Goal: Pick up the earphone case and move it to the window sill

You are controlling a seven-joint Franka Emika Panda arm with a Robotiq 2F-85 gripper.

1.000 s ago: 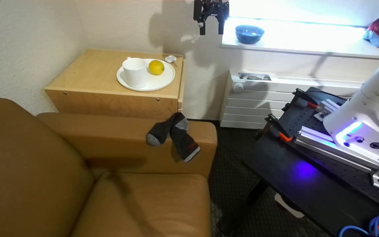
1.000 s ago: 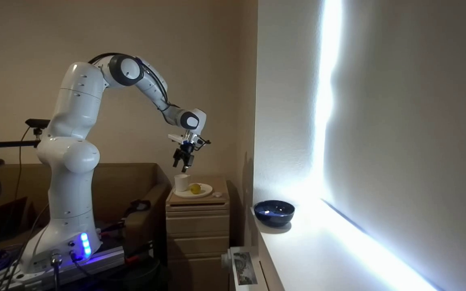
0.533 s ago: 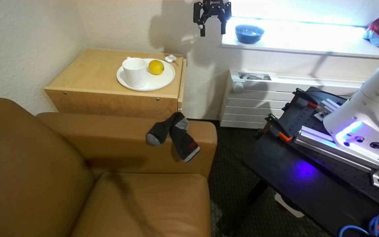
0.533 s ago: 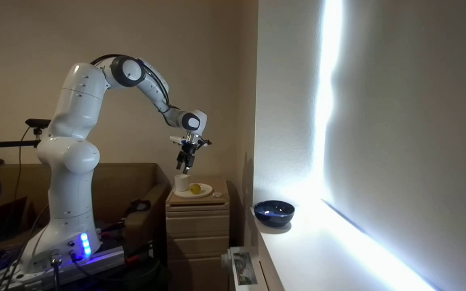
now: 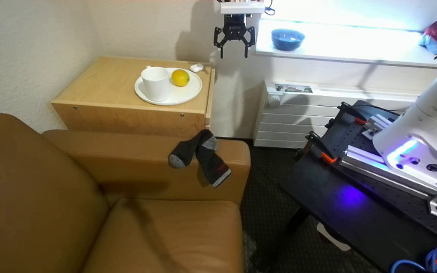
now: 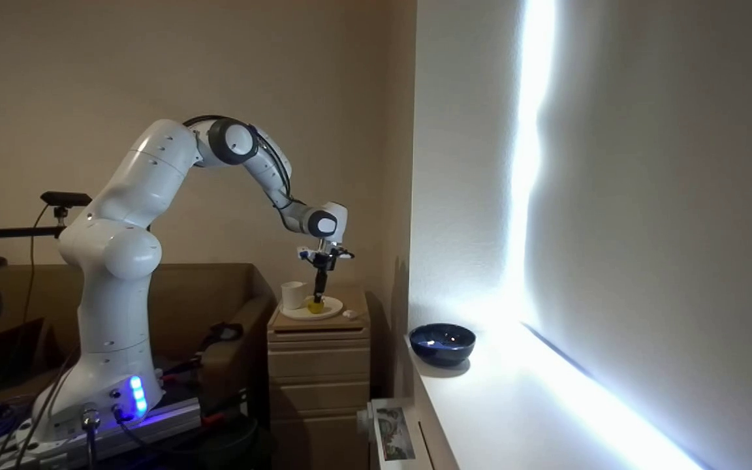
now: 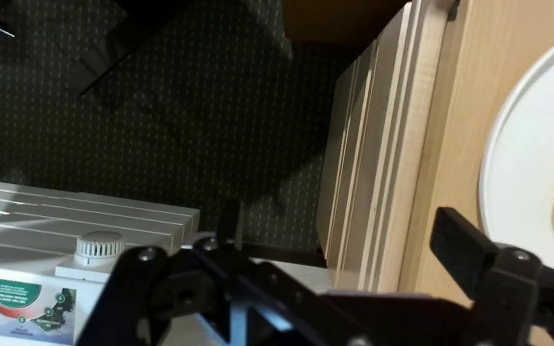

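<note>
End effector (image 5: 234, 55) lower than before, jaws apart, earphone case (image 5: 196, 68) unmoved

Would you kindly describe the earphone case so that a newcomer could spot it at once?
Beside the brown sofa stands a light wooden side table, bearing a white plate with a mug and a yellow fruit. Next to that plate, near the table's edge, lies the earphone case. It is white and rounded, far smaller than the mug, and, unlike mug and fruit, lies off the plate.
</note>
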